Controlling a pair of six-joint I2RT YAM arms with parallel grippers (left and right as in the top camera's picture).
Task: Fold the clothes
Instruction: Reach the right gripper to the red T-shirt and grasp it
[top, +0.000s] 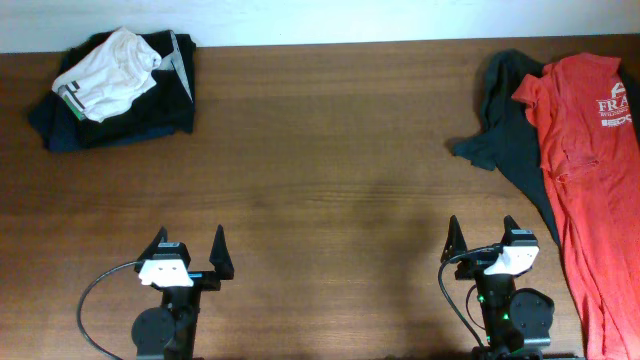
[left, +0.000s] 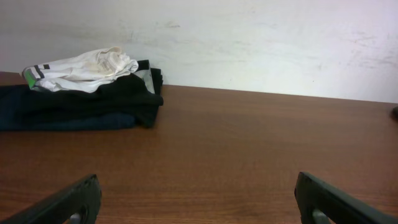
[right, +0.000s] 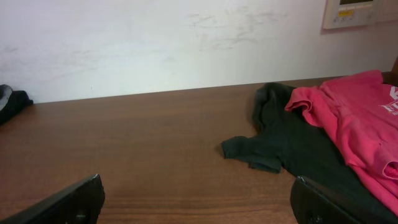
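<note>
The red-orange T-shirt (top: 590, 170) with white lettering lies spread along the table's right edge, on top of a dark grey shirt; it also shows at the right of the right wrist view as the red-orange T-shirt (right: 357, 124). My right gripper (top: 490, 240) stands open near the front edge, just left of the shirt, with nothing between its fingers; in its own view the right gripper (right: 198, 193) spans bare wood. My left gripper (top: 190, 245) is open at the front left, far from the shirt, and the left gripper (left: 198, 196) holds nothing.
A dark grey T-shirt (top: 505, 130) lies under the red one, its sleeve reaching left. A pile of white, black and navy folded garments (top: 115, 85) sits at the back left corner. The wooden table (top: 320, 170) runs to a white wall at the back.
</note>
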